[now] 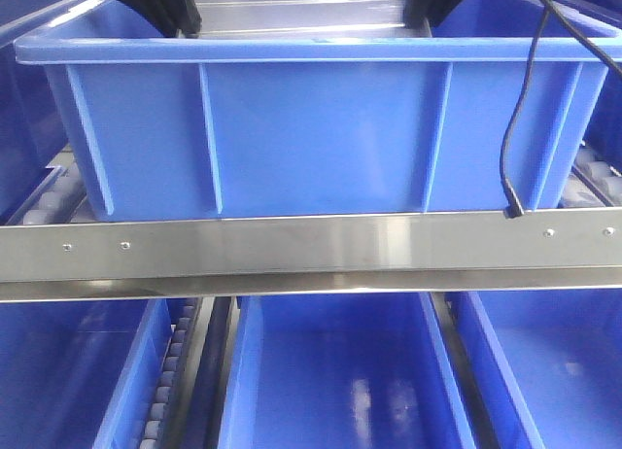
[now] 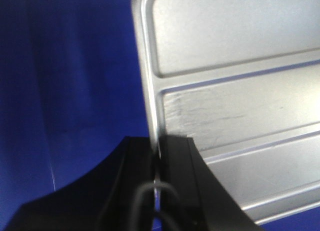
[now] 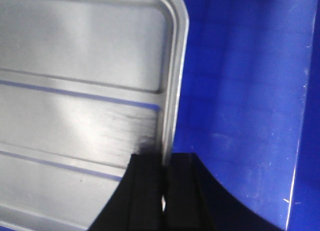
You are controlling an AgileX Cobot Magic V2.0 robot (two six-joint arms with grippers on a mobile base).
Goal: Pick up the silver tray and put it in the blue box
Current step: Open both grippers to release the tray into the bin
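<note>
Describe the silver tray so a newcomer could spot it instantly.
Find the blue box on the steel rail. Above it, the left gripper and right gripper clamp opposite rims of the silver tray. Long parallel ridges mark its bottom.

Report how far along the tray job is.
Done: both claws are clamped on the silver tray, the left claw on one short rim and the right claw on the opposite rim. In hand: the tray hangs over blue plastic in both wrist views, and the front view shows both arms reaching down inside the blue box. Left: setting it on the box floor, if not yet there, and letting go.
</note>
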